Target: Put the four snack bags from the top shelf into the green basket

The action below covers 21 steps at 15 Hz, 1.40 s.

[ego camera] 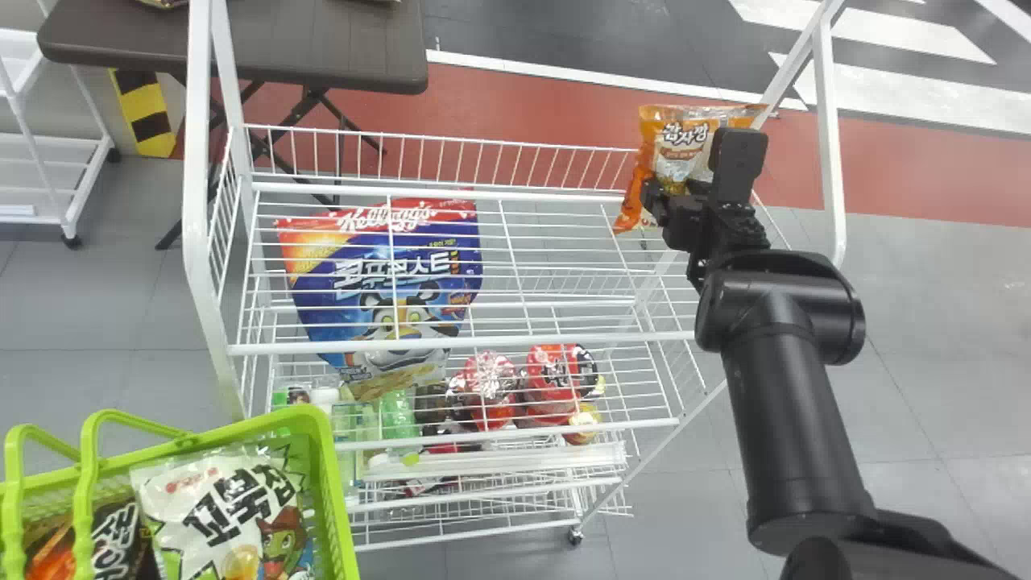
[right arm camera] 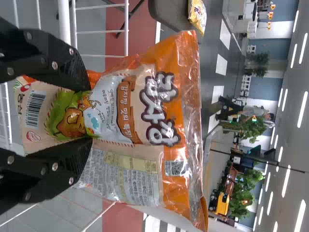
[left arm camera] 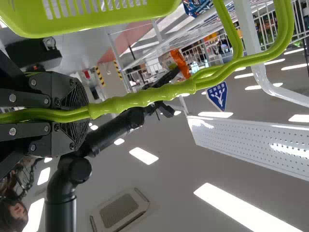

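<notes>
At the top shelf's far right, my right gripper (ego camera: 672, 211) is shut on an orange snack bag (ego camera: 681, 153). The right wrist view shows that gripper (right arm camera: 91, 115) pinching the middle of the orange bag (right arm camera: 181, 101). A blue and red snack bag (ego camera: 387, 274) lies on the top shelf (ego camera: 556, 234), towards its left. In the green basket (ego camera: 329, 483) at the lower left are a white snack bag (ego camera: 229, 507) and a dark one (ego camera: 113, 540). My left gripper (left arm camera: 84, 112) is shut on the handle of the green basket (left arm camera: 111, 21).
White posts (ego camera: 197, 161) rise at the rack's corners. Lower shelves hold red packages (ego camera: 556, 374) and bottles (ego camera: 396, 419). A dark folding table (ego camera: 322, 40) stands behind the rack, and another white rack (ego camera: 48, 169) at the far left.
</notes>
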Motion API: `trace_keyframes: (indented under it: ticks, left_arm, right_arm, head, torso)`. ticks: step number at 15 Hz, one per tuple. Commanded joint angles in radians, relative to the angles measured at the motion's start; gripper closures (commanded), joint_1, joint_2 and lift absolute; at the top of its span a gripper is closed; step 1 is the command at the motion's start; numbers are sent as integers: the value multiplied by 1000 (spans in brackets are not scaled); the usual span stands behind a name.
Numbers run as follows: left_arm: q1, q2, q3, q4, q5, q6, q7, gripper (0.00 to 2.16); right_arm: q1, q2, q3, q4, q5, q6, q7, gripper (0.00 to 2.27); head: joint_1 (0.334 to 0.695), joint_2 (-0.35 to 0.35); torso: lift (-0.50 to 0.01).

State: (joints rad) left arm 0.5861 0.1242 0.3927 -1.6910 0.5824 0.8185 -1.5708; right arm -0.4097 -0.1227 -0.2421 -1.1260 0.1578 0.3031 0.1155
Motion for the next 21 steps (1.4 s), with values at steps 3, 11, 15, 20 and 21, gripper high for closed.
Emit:
trace_keyframes:
  ticks: [3,11,15,20,21]
  left_arm:
    - [0,0,0,1,-1,0,-10,2148]
    - [-2,0,-6,-6,-3,0,-10,2148]
    - [-2,0,-8,-9,-6,3,-10,2148]
    - [-3,0,-12,-12,-7,3,-10,2148]
    - [-3,0,-12,-12,-7,3,-10,2148]
  right_arm:
    - [81,5,0,-141,-54,37,7,2260]
    - [572,5,73,-1057,-443,494,76,2260]
    - [770,3,99,-1304,-709,749,147,2256]
    - [841,3,211,-1311,-897,939,247,2260]
    - [841,5,236,-1301,-902,954,248,2256]
  head:
    - [695,-271]
    - [695,-185]
    - [695,-26]
    - [695,261]
    - [695,305]
  torso:
    - [0]
    - [0]
    - [0]
    - [0]
    - [0]
